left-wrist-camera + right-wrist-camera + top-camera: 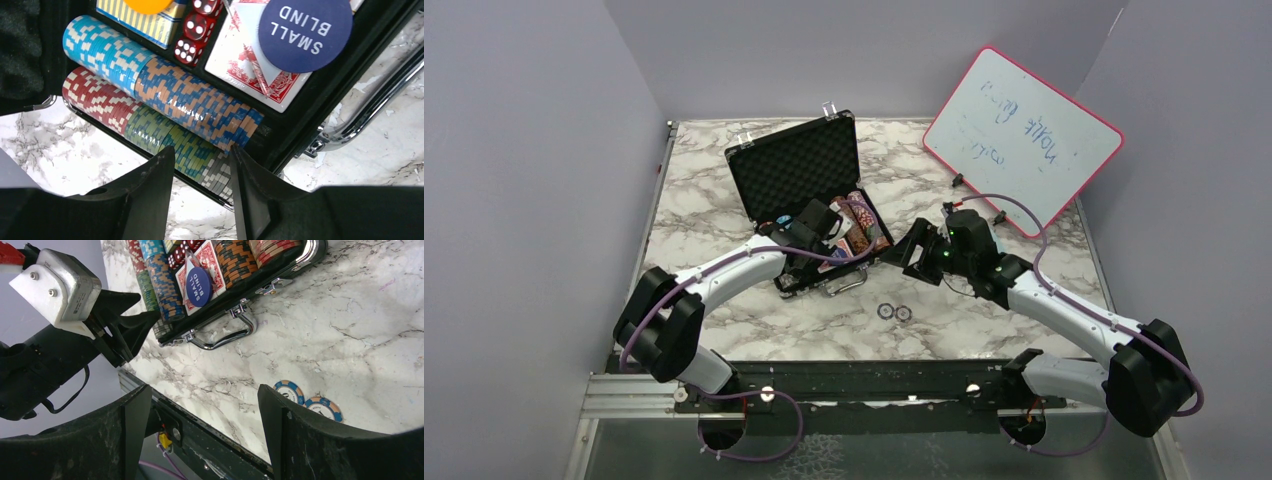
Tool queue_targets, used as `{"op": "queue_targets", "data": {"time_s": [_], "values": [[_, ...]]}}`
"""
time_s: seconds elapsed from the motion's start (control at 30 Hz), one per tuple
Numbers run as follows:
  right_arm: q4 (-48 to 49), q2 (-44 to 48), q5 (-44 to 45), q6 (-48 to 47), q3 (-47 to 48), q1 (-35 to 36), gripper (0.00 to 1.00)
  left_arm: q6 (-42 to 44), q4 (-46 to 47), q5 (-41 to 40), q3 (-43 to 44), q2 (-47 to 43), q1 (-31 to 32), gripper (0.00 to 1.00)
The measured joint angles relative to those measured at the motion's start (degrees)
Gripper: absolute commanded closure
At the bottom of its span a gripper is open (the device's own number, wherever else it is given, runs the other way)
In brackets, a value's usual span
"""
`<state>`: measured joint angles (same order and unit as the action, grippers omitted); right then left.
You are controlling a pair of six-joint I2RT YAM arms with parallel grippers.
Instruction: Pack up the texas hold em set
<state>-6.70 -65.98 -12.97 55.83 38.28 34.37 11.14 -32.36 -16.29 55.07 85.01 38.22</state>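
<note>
Blue disc [305,35] read "SMALL BLIND".
My left pincer [202,195] and right pincer [200,435] gaped empty; two chips [288,390] lay loose.

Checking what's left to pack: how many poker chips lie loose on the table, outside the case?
2. Both lie flat on the table in front of the briefcase: one chip, the other chip just right of it. More may hide under the arms.

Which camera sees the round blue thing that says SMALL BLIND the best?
The left wrist view: the blue button is big there, its words clear, lying on red-backed cards. The right wrist view shows it smaller. In the top view I cannot find it.
</note>
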Motion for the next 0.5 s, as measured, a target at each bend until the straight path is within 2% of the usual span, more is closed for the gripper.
{"op": "queue_targets", "data": {"time_s": [0.37, 0.5], "values": [[-0.13, 0.0, 0.07, -0.31, 0.0, 0.0, 0.21, -0.9, 1.07, -2.73, 0.0, -0.02, -0.26, 0.56], [-2.08, 0.13, 1.2, -3.32, 0.04, 0.0, 0.21, -1.46, 1.07, -2.69, 0.0, -0.98, -0.28, 0.5]]}}
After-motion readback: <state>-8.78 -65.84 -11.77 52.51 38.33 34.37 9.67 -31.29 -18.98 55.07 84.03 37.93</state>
